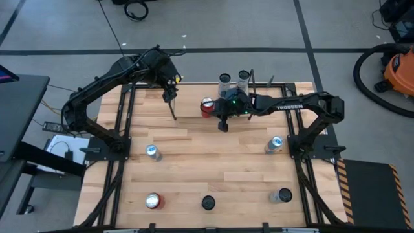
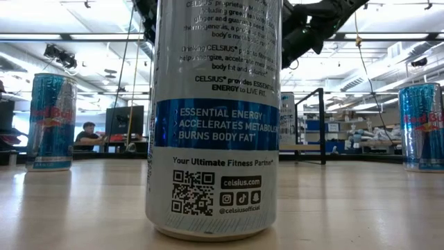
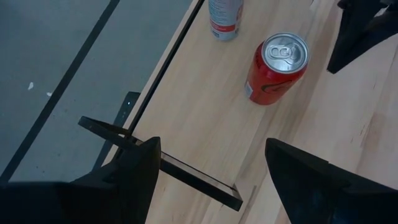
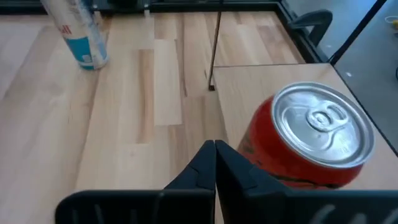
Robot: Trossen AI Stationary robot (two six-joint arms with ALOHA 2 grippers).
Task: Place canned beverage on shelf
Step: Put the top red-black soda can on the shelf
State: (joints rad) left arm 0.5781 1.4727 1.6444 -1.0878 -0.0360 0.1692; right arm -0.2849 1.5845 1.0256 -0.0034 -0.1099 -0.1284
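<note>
Two grippers hang over the far part of the table. On the left, the left gripper [image 1: 171,97] stands with fingers spread wide and empty near the shelf's [image 1: 259,111] left end, probably only waiting. In the middle, the red can [image 1: 207,107] stands upright on the shelf, with two tall cans [image 1: 233,80] behind it. Just right of it, the right gripper [image 1: 223,123] has its fingers pressed together and holds nothing, so I judge the can is already placed.
</note>
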